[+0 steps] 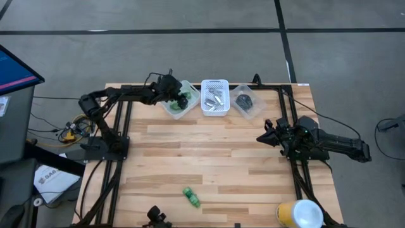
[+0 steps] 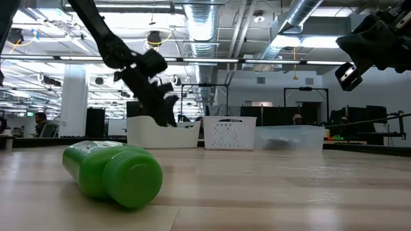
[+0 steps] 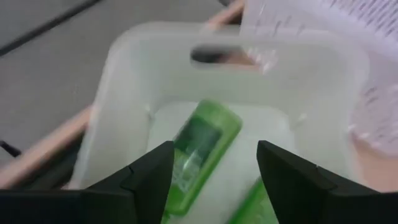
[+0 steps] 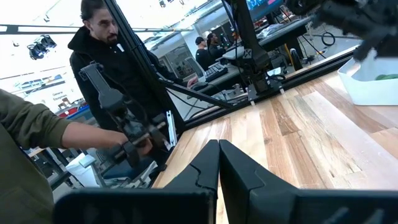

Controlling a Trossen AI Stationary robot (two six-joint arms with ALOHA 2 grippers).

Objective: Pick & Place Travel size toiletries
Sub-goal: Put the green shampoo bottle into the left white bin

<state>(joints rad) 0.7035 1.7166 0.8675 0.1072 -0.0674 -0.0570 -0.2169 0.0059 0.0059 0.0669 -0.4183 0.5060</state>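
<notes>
My left gripper (image 1: 180,96) (image 3: 214,148) hangs open over the left white bin (image 1: 172,107) at the table's far edge. Two bright green bottles lie in that bin: one (image 3: 200,149) flat on the bin floor below my fingers, a second (image 3: 254,203) beside it. A third green bottle (image 1: 192,196) (image 2: 114,173) lies on its side near the table's near edge. Silvery tubes (image 1: 215,97) fill the middle white bin, and black pots (image 1: 244,100) sit in the clear tub. My right gripper (image 1: 266,134) (image 4: 218,163) is shut and waits above the table's right side.
The three containers stand in a row along the far edge, the perforated middle bin (image 2: 229,133) between the other two. A yellow and white round object (image 1: 300,214) sits at the near right corner. People stand beyond the table's left side (image 4: 118,68). Bare wood lies mid-table (image 1: 209,152).
</notes>
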